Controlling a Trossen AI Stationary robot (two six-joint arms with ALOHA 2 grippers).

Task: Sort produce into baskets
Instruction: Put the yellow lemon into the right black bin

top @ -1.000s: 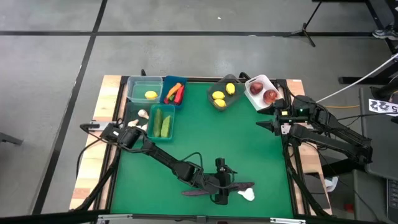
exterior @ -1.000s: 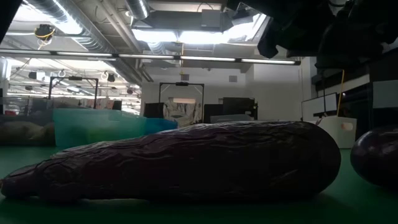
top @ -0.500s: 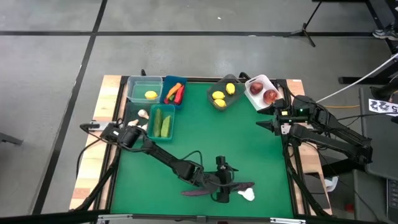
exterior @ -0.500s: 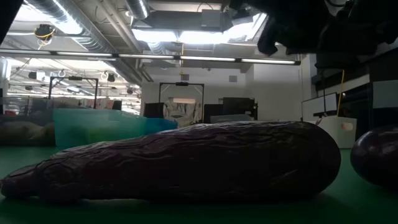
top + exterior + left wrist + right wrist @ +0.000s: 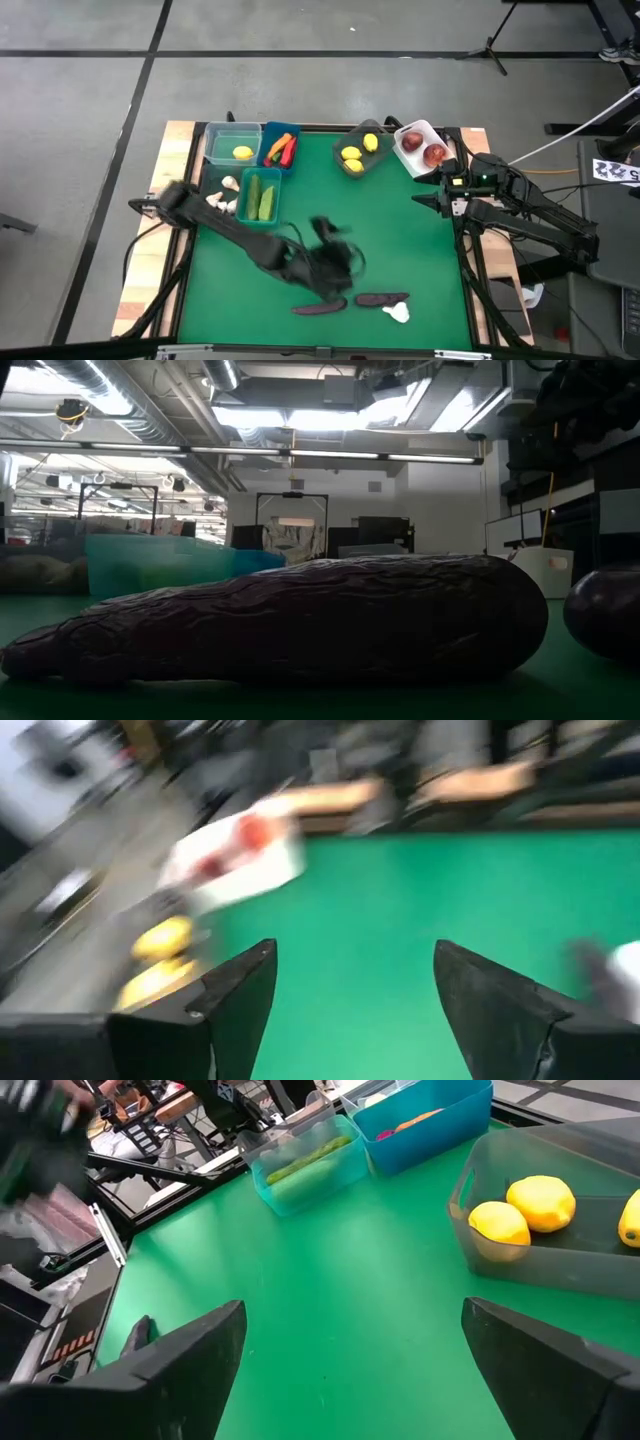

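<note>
Between picks: left gripper [image 5: 335,262] over the worktop [image 5: 400,230], jaws spread, empty. Next, moving away from the eggplants and the garlic [image 5: 398,314]. Right gripper [image 5: 425,202] parked, jaws spread.

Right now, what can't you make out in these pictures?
- Left gripper: motion-smeared in the high view, so its exact position is unclear.
- White basket and lemons: blurred in the left wrist view.
- Second eggplant: cut off by the low view's edge.
- Baskets behind the near eggplant: mostly hidden.

Dark purple eggplants [image 5: 382,298] on green table [image 5: 400,230]; yellow lemons [image 5: 351,154] in grey basket [image 5: 362,133].
</note>
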